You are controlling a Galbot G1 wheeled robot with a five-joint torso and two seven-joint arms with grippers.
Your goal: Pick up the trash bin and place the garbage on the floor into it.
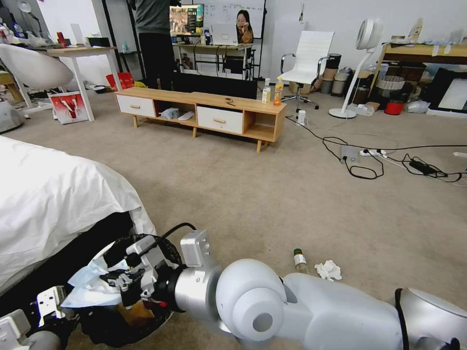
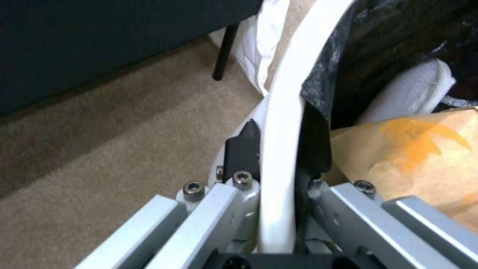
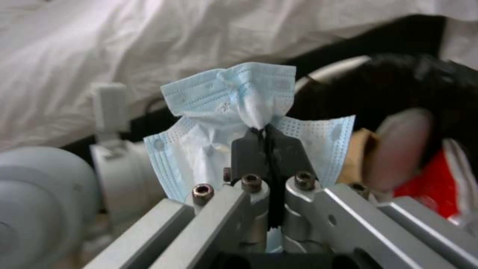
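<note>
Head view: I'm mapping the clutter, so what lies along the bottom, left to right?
Left hand on the trash bin rim → blue face mask pinched by the right hand → small bottle → white tissue.

Open carpet floor (image 1: pixel 253 194) ahead and to the right, broad and passable. Bed with white sheet (image 1: pixel 53 204) crowds the left, overhanging just beside the trash bin (image 1: pixel 168 248). Bin mouth partly occupied: right end effector (image 1: pixel 113 283) over it, pinching a blue face mask (image 3: pixel 234 112); left end effector (image 2: pixel 279 149) clamped on the bin rim. Right arm blocks the near floor. Small bottle (image 1: pixel 300 261) and white tissue (image 1: pixel 328 270) lie on the carpet beside that arm. Cables (image 1: pixel 369 160) sprawl far right; low wooden cabinet (image 1: pixel 204 114) stands well beyond.
</note>
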